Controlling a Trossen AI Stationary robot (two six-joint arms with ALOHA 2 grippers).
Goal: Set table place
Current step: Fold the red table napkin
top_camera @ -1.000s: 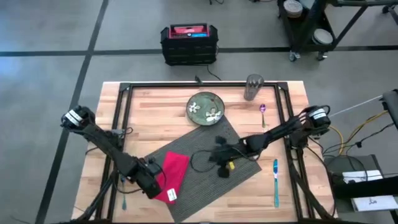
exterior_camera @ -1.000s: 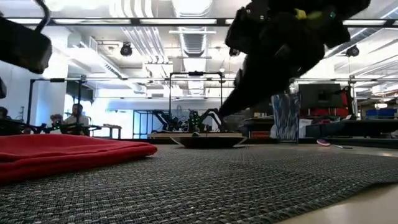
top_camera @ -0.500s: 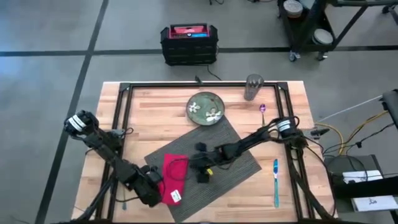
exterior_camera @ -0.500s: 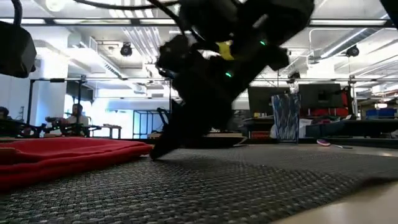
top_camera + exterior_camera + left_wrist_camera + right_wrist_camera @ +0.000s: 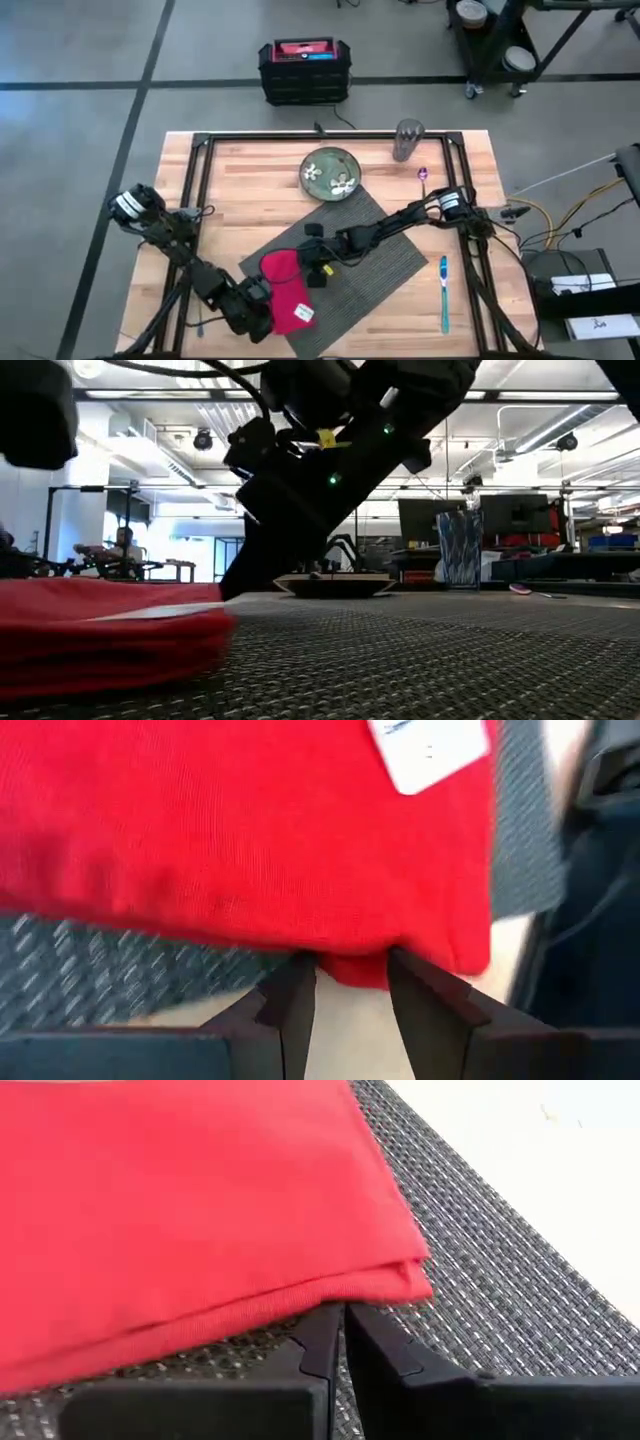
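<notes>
Placemat (image 5: 335,262) is our landmark: the dark grey ribbed sheet lies askew on the table (image 5: 250,180), one corner reaching up to the green plate (image 5: 330,174). We read that skew as the reason both arms are gathered here, since the setting is not yet squared up.

On the placemat's near-left part sits the red napkin (image 5: 287,292), its white tag (image 5: 303,314) face up. Off the placemat's right edge lie a blue-handled utensil (image 5: 443,290) and, farther back, a small purple spoon (image 5: 423,176); a grey cup (image 5: 407,139) stands beyond the far corner, beside the plate.

Our left gripper (image 5: 347,985) is at the napkin's near edge, just off the placemat's left side. Its fingers (image 5: 292,1000) stand narrowly apart with a fold of red cloth between them, so we judge it is pinching the napkin to drag or turn it.

Our right gripper (image 5: 338,1342) reaches across the placemat to the napkin's opposite, folded edge. Its fingers (image 5: 385,1350) are nearly together, tips at the hem where cloth meets mat; we cannot tell whether they grip cloth or merely press there to steady it.
</notes>
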